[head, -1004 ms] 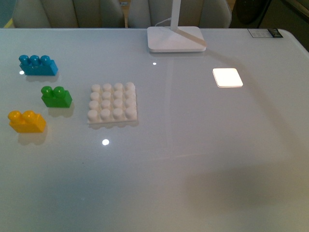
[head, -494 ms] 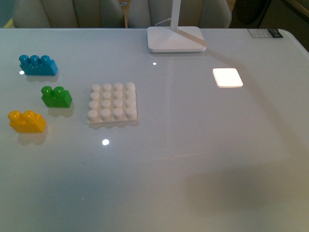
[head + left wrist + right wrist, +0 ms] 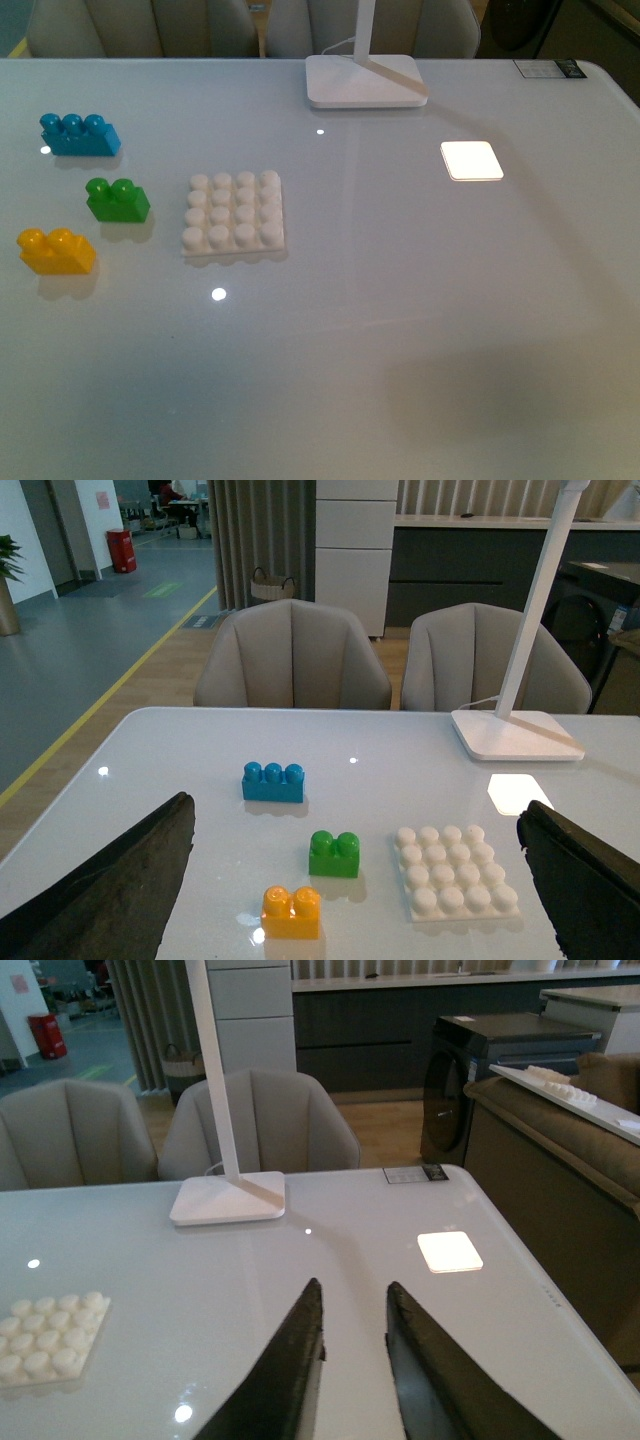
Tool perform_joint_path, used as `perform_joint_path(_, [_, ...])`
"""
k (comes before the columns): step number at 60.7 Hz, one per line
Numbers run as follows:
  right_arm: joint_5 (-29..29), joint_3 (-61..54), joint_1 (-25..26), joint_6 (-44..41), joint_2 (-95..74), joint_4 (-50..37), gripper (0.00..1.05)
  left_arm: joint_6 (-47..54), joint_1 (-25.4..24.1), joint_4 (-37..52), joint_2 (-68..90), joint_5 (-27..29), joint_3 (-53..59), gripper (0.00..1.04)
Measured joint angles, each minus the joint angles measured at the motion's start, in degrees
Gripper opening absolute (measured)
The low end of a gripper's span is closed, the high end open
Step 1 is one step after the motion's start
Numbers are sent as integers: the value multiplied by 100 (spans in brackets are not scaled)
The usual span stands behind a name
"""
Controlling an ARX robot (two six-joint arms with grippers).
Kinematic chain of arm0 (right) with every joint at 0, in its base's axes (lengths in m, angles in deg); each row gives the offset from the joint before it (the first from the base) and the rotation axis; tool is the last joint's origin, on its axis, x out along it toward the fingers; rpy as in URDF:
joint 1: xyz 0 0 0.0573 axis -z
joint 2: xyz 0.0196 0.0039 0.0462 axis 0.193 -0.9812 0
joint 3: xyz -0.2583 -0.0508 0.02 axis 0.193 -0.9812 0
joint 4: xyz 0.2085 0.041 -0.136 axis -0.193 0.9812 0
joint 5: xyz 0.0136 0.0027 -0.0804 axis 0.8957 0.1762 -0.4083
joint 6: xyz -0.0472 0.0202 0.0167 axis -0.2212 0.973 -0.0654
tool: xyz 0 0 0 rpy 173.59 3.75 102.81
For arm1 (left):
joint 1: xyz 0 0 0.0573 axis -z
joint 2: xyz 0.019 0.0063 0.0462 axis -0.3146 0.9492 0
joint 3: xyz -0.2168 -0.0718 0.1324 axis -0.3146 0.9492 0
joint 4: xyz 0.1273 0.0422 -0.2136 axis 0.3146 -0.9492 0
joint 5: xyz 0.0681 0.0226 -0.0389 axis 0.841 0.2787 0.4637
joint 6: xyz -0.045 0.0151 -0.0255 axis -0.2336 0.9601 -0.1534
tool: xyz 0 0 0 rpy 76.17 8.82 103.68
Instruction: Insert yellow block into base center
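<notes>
The yellow block sits on the white table at the front left, two studs up; it also shows in the left wrist view. The base, a white 4x4 studded plate, lies to its right, also in the left wrist view and at the edge of the right wrist view. Neither gripper shows in the front view. My left gripper is open and empty, its dark fingers spread wide, well back from the block. My right gripper is slightly open and empty above bare table.
A green two-stud brick and a blue three-stud brick stand behind the yellow block. A white lamp foot is at the back, with a bright white square to its right. Chairs stand beyond the far edge.
</notes>
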Motion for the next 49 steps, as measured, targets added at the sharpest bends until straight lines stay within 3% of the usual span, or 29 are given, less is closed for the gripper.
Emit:
perform_joint_path(10, [0, 0, 0, 0, 0, 0, 55, 0, 0, 0, 0, -2, 0, 97])
perform_joint_path(14, [-2, 0, 0, 0, 0, 0, 74, 0, 0, 0, 0, -2, 0, 97])
perform_joint_path(22, [0, 0, 0, 2, 0, 0, 97, 0, 0, 0, 0, 0, 0, 97])
perform_joint_path(32, [-2, 0, 0, 0, 0, 0, 96, 0, 0, -2, 2, -2, -2, 97])
perform_joint_path(37, [-2, 0, 0, 2, 0, 0, 96, -286, 146, -1473, 861, -144, -605, 97])
perform_joint_path(41, [4, 0, 0, 0, 2, 0, 96, -474, 444, -1985, 1655, 31, -861, 97])
perform_joint_path(49, [-2, 0, 0, 0, 2, 0, 96, -632, 903, -1325, 2726, 337, -968, 97])
